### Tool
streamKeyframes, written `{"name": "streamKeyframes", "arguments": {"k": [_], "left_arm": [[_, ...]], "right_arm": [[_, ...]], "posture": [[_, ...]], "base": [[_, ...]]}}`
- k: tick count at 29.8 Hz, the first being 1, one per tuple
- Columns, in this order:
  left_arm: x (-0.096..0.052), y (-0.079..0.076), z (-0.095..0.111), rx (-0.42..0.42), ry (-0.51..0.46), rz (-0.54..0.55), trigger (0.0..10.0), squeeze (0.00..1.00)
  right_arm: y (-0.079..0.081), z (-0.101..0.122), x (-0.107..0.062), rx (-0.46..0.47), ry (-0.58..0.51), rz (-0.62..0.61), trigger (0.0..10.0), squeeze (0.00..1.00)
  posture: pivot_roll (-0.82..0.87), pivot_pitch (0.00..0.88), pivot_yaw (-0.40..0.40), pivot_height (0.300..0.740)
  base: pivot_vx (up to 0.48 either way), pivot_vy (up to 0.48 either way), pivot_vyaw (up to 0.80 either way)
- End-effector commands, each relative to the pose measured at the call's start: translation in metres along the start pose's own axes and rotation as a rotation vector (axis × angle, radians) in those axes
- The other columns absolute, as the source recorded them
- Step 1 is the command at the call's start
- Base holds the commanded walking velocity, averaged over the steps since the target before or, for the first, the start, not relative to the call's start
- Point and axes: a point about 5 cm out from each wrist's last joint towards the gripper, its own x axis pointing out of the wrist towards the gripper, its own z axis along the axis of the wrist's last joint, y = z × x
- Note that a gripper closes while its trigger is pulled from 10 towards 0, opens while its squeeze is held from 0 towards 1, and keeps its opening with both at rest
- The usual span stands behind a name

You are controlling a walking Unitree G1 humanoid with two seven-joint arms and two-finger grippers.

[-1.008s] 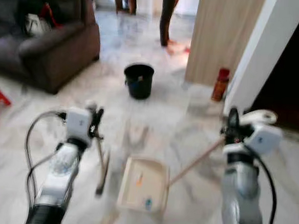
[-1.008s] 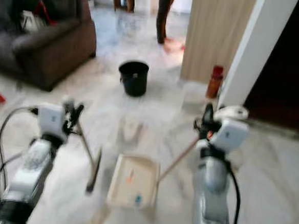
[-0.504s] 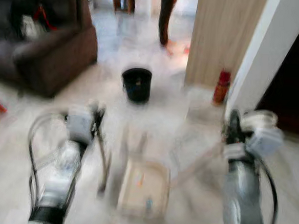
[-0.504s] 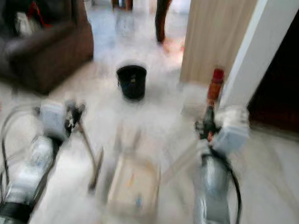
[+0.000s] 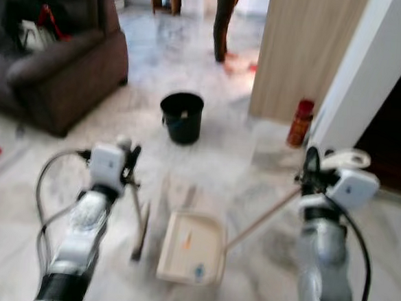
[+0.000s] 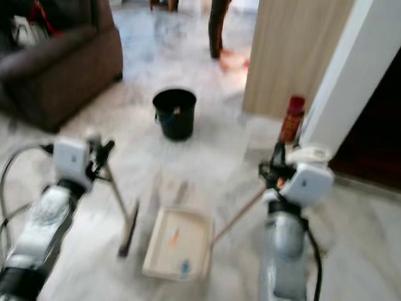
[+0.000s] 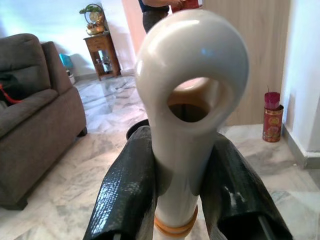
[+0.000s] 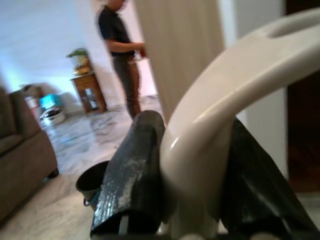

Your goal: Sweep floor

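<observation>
My left gripper (image 5: 127, 162) is shut on the cream handle (image 7: 190, 100) of a short broom, its black fingers (image 7: 125, 195) pressing on both sides. The broom's dark brush (image 5: 139, 234) reaches the marble floor left of the dustpan. My right gripper (image 5: 311, 166) is shut on the dustpan's curved cream grip (image 8: 225, 125), and a long wooden stick (image 5: 261, 220) runs down from it. The cream dustpan (image 5: 192, 248) lies flat on the floor between my arms, with an orange scrap and a blue scrap inside.
A black bucket (image 5: 181, 117) stands ahead on the floor. A dark sofa (image 5: 62, 65) is at the left. A red can (image 5: 299, 122) sits by a wooden panel (image 5: 300, 54) and a white door frame (image 5: 371, 73). A person's legs (image 5: 223, 21) stand far ahead.
The whole view shook, blurred and shifted slightly, so the bucket sits a little lower in the picture. Both grippers keep their hold, and the dustpan and broom stay between my arms.
</observation>
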Motion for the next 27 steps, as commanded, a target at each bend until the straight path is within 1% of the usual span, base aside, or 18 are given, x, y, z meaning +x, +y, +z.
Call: {"name": "streamKeyframes", "arguments": {"k": [1,3,10,23,25,27], "left_arm": [[0.0005,0.0134,0.0112,0.022,-0.051,0.037,10.0,0.00],[0.0004,0.0133,0.0110,0.022,-0.050,0.036,10.0,0.00],[0.0011,0.0133,0.0112,0.023,-0.050,0.039,10.0,0.00],[0.0026,0.0127,0.0124,0.023,-0.057,0.027,10.0,0.00],[0.0026,0.0136,0.0126,0.027,-0.057,0.027,10.0,0.00],[0.0030,0.0154,0.0127,0.031,-0.056,0.028,10.0,0.00]], "right_arm": [[0.0137,0.0181,0.0054,0.025,-0.086,0.038,10.0,0.00],[0.0136,0.0180,0.0054,0.029,-0.087,0.036,10.0,0.00],[0.0136,0.0183,0.0064,0.034,-0.086,0.038,10.0,0.00],[0.0142,0.0181,0.0047,0.041,-0.086,0.037,10.0,0.00],[0.0152,0.0175,0.0046,0.042,-0.082,0.037,10.0,0.00],[0.0196,0.0200,0.0053,0.045,-0.089,0.047,10.0,0.00]], "posture": [[-0.06,0.039,0.056,0.740],[-0.06,0.039,0.056,0.740],[-0.06,0.036,0.056,0.740],[-0.07,0.005,0.070,0.740],[-0.07,0.005,0.070,0.740],[-0.07,0.000,0.073,0.740]], "base": [[0.368,0.000,0.80],[0.364,0.000,0.61],[0.366,0.000,0.00],[0.369,0.000,0.00],[0.371,0.000,0.00],[0.369,0.000,0.00]]}}
